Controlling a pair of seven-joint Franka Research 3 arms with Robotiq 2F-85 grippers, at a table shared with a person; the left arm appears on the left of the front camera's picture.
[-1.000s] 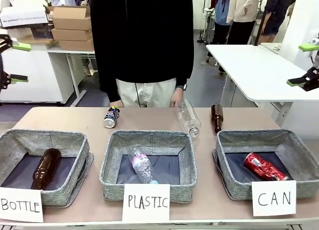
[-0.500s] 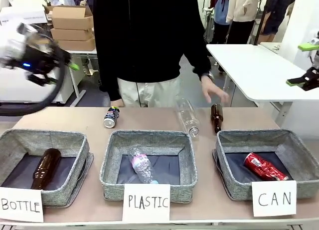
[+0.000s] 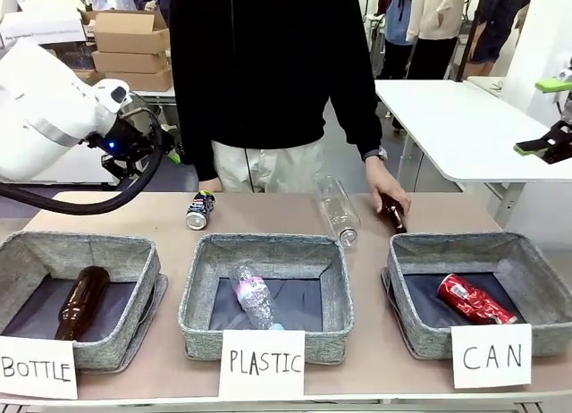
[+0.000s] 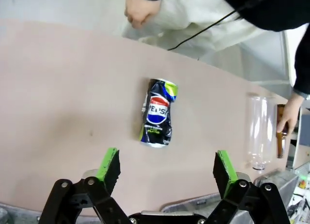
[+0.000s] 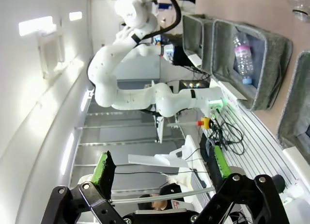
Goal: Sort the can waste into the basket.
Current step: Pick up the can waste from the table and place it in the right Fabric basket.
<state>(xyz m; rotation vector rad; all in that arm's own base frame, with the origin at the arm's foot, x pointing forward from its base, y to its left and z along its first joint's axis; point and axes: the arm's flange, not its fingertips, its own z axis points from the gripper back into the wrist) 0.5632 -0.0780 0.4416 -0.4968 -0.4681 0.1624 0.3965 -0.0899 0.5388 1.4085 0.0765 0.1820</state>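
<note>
Three baskets sit in a row along the near edge of the worktop (image 3: 107,212). The left basket (image 3: 54,243) holds a glass bottle (image 3: 80,299), the middle basket (image 3: 268,243) a plastic bottle (image 3: 252,297), and the right basket (image 3: 465,241) a can (image 3: 475,299). A sign (image 3: 491,356) stands before each. Behind them lie a loose can (image 3: 199,210) just behind the back left corner of the middle basket, a second plastic bottle (image 3: 338,210) behind its right corner, and, right of that, a second glass bottle (image 3: 393,216) under the person's hand (image 3: 386,185).

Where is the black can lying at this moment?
In the front view, the black can lies on the table left of centre, just behind the PLASTIC basket's far left corner, left of the clear bottle.
</note>
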